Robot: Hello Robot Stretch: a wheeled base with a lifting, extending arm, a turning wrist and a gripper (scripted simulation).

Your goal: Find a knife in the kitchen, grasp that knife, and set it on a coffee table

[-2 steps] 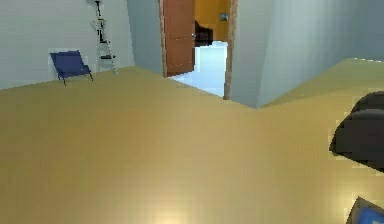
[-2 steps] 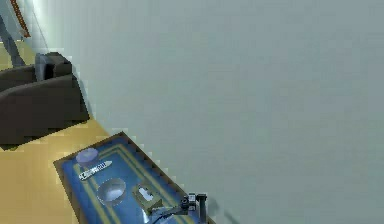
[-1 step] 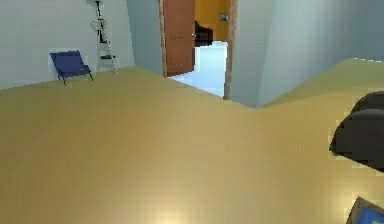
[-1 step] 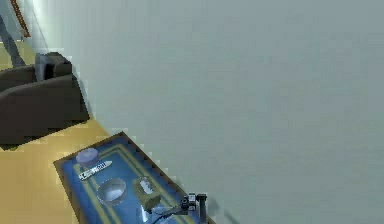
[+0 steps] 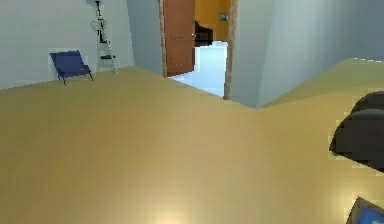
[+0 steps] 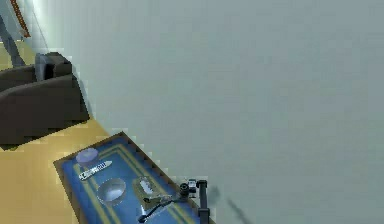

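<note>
A low table (image 6: pixel 122 158) with a blue top and a wooden rim stands against the pale wall at the bottom of the arm side view. My arm (image 6: pixel 205 208) rises at the table's right end, with its two white squares (image 6: pixel 192 185) at the far end. The gripper (image 6: pixel 160 207) reaches left over the tabletop. A thin pale sliver lies along its fingers against the blue top, so I cannot tell whether it holds anything. On the table lie a long pale thing (image 6: pixel 95 172), a flat white dish (image 6: pixel 88 155), a round bowl (image 6: pixel 113 188) and a small pale object (image 6: pixel 146 185).
A dark armchair (image 6: pixel 38 100) stands left of the table by the wall, and shows again at the forward view's right edge (image 5: pixel 362 130). Ahead lies wide tan floor, a blue chair (image 5: pixel 71 66), a shelf ladder (image 5: pixel 104 40) and an open brown door (image 5: pixel 178 38) beside a bright doorway (image 5: pixel 212 60).
</note>
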